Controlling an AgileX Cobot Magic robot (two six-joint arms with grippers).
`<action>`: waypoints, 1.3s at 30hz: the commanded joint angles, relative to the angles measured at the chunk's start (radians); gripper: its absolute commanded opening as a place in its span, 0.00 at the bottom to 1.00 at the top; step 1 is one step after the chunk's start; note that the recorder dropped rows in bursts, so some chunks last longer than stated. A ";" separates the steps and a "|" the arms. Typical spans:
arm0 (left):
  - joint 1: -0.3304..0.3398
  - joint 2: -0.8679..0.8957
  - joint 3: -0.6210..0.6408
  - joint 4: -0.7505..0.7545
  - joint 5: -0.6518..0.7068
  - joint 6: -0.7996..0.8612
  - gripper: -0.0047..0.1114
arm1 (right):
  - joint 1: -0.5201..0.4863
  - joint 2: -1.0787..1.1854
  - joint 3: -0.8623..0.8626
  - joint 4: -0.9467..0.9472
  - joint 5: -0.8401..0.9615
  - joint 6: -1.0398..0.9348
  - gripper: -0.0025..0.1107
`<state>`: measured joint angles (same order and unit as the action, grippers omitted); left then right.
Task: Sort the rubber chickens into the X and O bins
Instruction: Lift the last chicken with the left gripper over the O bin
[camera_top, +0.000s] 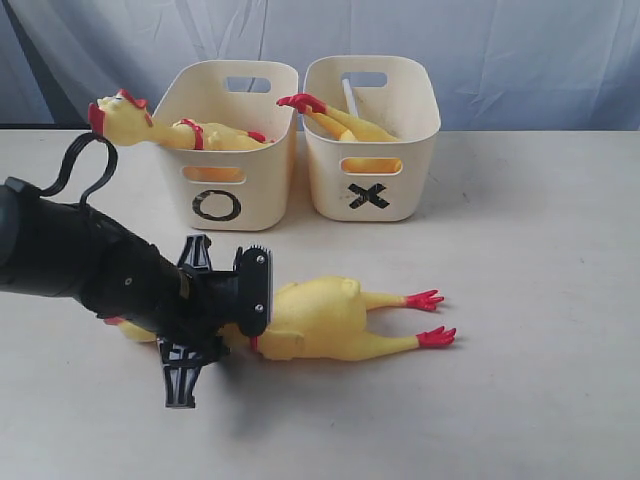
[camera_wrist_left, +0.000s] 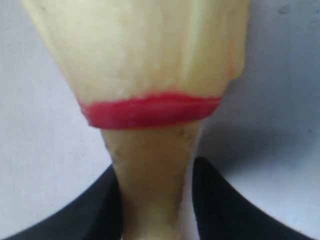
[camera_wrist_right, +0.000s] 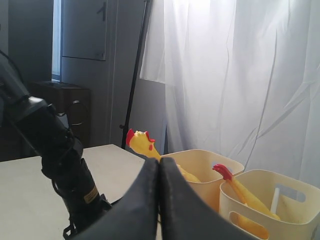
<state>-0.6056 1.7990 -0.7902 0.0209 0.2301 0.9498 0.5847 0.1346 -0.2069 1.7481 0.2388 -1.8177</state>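
Observation:
One rubber chicken lies on its side on the table in front of the bins, red feet pointing right. My left gripper is down over its neck. In the left wrist view the neck, just behind the red band, sits between the two black fingers; one finger touches it and a thin gap shows at the other. A second chicken hangs over the O bin, head out to the left. A third lies in the X bin. My right gripper is shut and empty, raised off the table.
The left arm stretches across the table's left front, with a cable loop near the O bin. The two bins stand side by side at the back by a pale curtain. A white stick stands in the X bin.

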 joint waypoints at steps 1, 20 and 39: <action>0.005 0.008 0.005 -0.012 -0.011 -0.008 0.25 | -0.005 -0.004 0.004 -0.004 -0.001 -0.002 0.01; 0.005 -0.177 0.005 -0.131 0.141 -0.008 0.04 | -0.005 -0.004 0.004 -0.004 -0.005 -0.002 0.01; 0.005 -0.425 -0.170 -0.276 0.361 -0.525 0.04 | -0.005 -0.004 0.004 -0.004 -0.002 -0.002 0.01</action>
<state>-0.6025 1.3987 -0.9169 -0.2381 0.6035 0.5109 0.5847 0.1346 -0.2069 1.7481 0.2388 -1.8177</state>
